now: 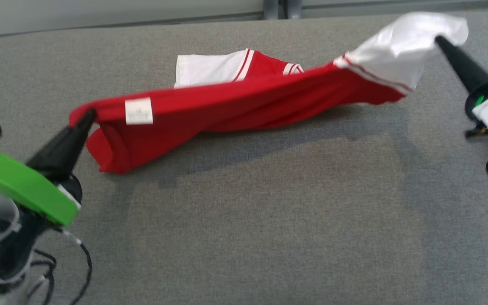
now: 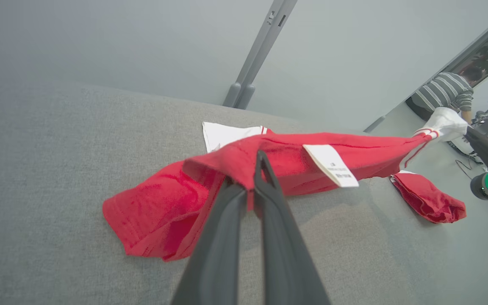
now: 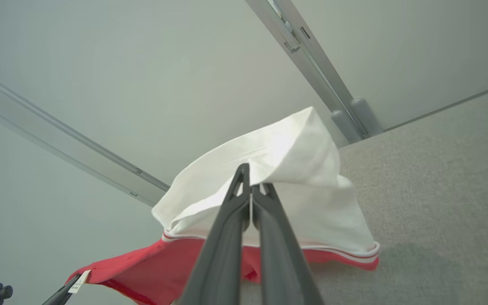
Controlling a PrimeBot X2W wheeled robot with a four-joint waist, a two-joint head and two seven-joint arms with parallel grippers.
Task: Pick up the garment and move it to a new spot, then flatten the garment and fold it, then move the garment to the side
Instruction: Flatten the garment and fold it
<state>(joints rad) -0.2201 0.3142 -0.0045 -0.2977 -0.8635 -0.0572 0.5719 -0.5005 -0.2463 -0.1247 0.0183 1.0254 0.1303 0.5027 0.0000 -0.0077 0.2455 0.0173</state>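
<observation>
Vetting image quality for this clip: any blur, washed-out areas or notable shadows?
Head view: the left gripper and its green mount look smeared, and the garment casts a soft shadow on the grey surface. Left wrist view: fairly sharp, though the label has print too small to read. Right wrist view: the white sleeve in the right gripper is nearly washed out.

One text-bearing item: a white label (image 1: 138, 111) sewn on the red garment (image 1: 244, 101), just beside the edge my left hand (image 1: 90, 114) pinches. My left wrist view shows dark print on the label, maybe three short lines, too small and blurred to read. Nothing on it is legible: no brand, number or size I can make out.
</observation>
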